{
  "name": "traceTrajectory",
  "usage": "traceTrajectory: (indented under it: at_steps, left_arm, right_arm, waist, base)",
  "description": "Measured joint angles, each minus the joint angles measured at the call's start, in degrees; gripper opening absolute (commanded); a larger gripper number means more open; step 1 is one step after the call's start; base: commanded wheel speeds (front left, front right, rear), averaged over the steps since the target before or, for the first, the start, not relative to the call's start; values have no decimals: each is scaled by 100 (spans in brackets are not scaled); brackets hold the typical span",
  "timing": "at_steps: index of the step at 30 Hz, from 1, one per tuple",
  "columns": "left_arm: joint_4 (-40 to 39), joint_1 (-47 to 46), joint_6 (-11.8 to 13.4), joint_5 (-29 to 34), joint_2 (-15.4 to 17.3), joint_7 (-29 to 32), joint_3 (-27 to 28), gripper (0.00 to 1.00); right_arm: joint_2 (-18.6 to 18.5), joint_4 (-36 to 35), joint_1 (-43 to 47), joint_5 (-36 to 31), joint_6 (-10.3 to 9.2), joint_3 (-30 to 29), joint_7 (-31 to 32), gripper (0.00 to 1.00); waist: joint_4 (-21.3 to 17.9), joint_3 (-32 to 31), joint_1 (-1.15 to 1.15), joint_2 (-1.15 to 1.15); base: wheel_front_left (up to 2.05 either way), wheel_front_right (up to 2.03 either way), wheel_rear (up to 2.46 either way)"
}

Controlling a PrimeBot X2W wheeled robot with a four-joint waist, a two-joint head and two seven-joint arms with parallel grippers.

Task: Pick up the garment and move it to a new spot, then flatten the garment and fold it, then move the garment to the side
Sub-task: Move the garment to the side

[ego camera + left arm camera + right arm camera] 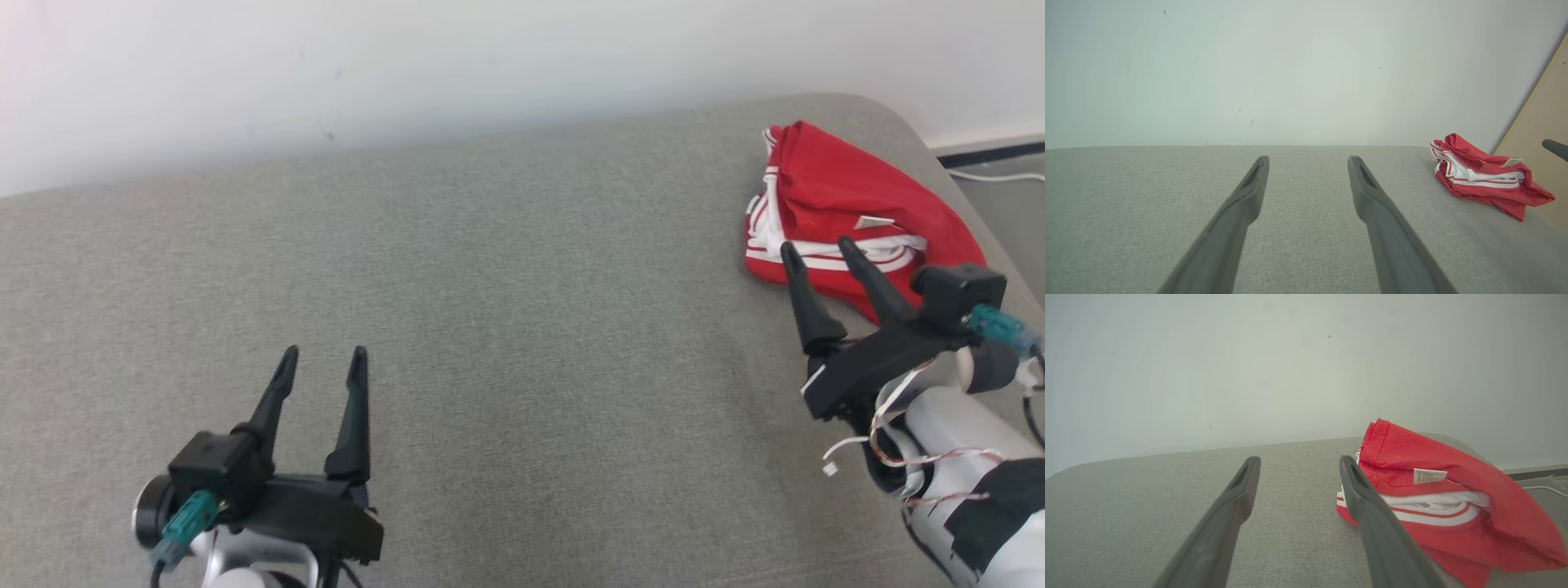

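Note:
The garment [841,208] is a red piece with white striped trim, lying crumpled at the far right of the grey surface [506,327]. It also shows as a red heap [1484,175] at the right of the left wrist view, and close up [1433,502] with a small white label in the right wrist view. My right gripper [819,249] is open, its fingertips at the garment's near edge, nothing between them. In the right wrist view its right finger [1372,510] lies in front of the cloth's left side. My left gripper [322,359] hovers open at the lower left, far from the garment.
A pale wall [408,65] runs behind the grey surface. The surface's rounded right corner [890,110] lies just beyond the garment, with floor and a white cable [1000,175] past it. A tan panel [1541,134] stands at the right of the left wrist view.

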Motion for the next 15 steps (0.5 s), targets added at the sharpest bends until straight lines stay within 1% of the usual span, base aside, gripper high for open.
traceTrajectory:
  at_steps: [2,3,4,9,12,15]
  left_arm:
    - [5,114,20,49,21,-52,89,100]
    - [-2,243,38,54,43,-80,179,100]
    - [-4,319,41,57,40,-111,233,100]
    - [-11,572,42,99,24,-183,389,100]
    - [-26,688,42,136,-1,-246,459,100]
    - [-29,778,43,148,-65,-294,495,100]
  right_arm:
    - [20,-280,189,-78,-158,-44,0,100]
    - [30,-553,324,-268,-308,-44,0,100]
    - [34,-692,389,-374,-353,-45,-1,100]
    - [56,-1233,848,-733,-480,-89,-1,100]
    - [89,-1459,1201,-820,-527,-204,-1,100]
    - [113,-1651,1491,-980,-532,-349,-1,100]
  waist:
    - [76,-52,0,0]
    - [137,-97,0,0]
    - [160,-116,0,0]
    - [232,-157,0,0]
    - [261,-162,0,0]
    - [287,-164,1,0]
  base:
    - [0,0,0]
    - [0,0,0]
    - [0,0,0]
    - [0,0,0]
    - [0,0,0]
    - [0,0,0]
